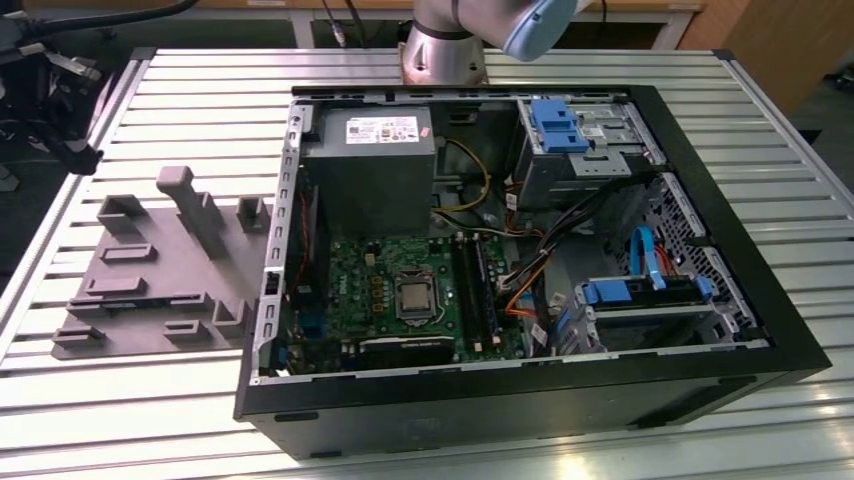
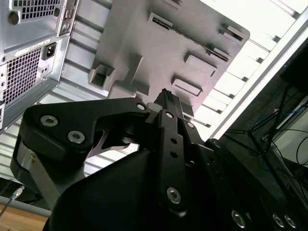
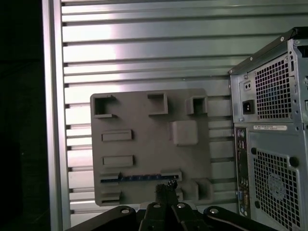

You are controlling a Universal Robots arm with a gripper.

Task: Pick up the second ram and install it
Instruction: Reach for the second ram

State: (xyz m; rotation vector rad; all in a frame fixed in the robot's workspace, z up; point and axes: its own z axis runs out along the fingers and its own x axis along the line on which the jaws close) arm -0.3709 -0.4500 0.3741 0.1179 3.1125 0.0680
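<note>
Hovers high above the grey tray (image 3: 144, 144) with the pincer (image 3: 166, 189) closed, empty. Finds the second ram (image 3: 139, 178) on edge in a tray slot. Likely light, stiff, fragile: best pinched mid-length, across flat faces.

My pincer (image 2: 166, 98) is dull black. The grey plastic tray (image 3: 149, 144) looks matt. Under the tray, the ribbed metal table (image 3: 144, 53) shines.
</note>
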